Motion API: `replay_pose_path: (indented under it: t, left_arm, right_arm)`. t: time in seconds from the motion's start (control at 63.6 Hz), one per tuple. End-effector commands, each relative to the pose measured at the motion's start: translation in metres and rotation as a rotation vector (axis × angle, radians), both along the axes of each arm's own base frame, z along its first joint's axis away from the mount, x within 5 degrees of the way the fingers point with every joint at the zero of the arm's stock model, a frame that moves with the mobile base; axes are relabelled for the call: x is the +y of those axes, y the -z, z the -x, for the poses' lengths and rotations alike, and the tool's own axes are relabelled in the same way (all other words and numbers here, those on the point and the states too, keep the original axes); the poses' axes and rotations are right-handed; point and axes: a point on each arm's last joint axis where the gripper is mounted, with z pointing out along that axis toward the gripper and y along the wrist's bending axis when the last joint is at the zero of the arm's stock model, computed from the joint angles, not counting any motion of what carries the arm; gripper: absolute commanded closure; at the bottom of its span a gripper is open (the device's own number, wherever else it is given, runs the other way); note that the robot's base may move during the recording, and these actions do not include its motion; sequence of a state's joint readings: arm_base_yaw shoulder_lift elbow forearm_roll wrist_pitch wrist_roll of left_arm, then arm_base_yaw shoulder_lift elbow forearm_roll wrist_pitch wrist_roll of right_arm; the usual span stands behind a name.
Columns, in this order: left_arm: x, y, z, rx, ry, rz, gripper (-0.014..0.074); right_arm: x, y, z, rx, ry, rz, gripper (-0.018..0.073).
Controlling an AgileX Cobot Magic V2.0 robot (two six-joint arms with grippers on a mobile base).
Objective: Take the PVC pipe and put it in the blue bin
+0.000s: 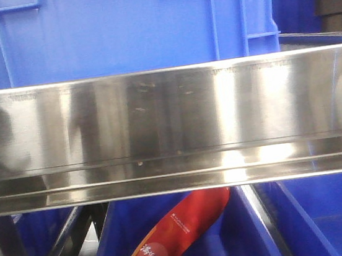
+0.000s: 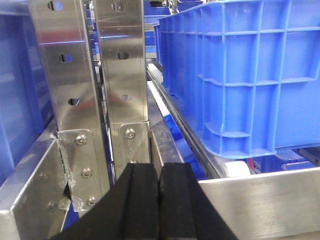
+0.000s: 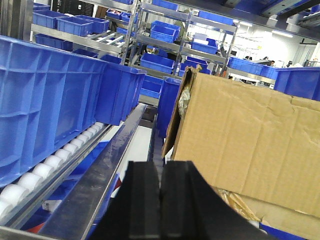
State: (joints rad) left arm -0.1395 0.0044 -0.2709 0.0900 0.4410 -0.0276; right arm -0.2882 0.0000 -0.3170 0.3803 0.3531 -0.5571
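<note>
The PVC pipe is out of view in every frame. My left gripper (image 2: 159,172) is shut with nothing between its black pads, low beside a steel shelf upright (image 2: 122,70) and a large blue bin (image 2: 235,75) on the roller rack to its right. My right gripper (image 3: 161,170) is also shut and empty, hovering between a steel rail (image 3: 107,165) and a cardboard box (image 3: 245,135). Another blue bin (image 3: 45,95) rests on white rollers to its left. In the front view a blue bin (image 1: 115,28) stands behind a wide steel shelf beam (image 1: 171,128); neither gripper appears there.
Under the steel beam a lower blue bin (image 1: 252,230) holds a red printed package (image 1: 172,237). White rollers (image 3: 45,165) run along the rack. Beyond are shelves stacked with several small blue bins (image 3: 165,30). A second steel upright (image 2: 67,75) stands left of the first.
</note>
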Motion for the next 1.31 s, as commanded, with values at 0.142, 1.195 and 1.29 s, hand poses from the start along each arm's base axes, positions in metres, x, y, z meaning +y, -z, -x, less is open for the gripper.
replay_pose_path:
  t: [0.142, 1.195, 1.29]
  left_arm:
    - [0.0, -0.001, 0.0, -0.017, 0.001, 0.017, 0.0708]
    - [-0.005, 0.074, -0.018, 0.107, 0.014, 0.029, 0.0708]
    - [-0.005, 0.076, -0.018, 0.127, 0.013, 0.028, 0.0708]
  right_arm:
    - [-0.001, -0.002, 0.0, -0.021, 0.017, 0.005, 0.0722]
    - [-0.001, -0.002, 0.0, -0.021, 0.017, 0.005, 0.0722]
    - [-0.001, -0.002, 0.0, -0.021, 0.017, 0.005, 0.0722]
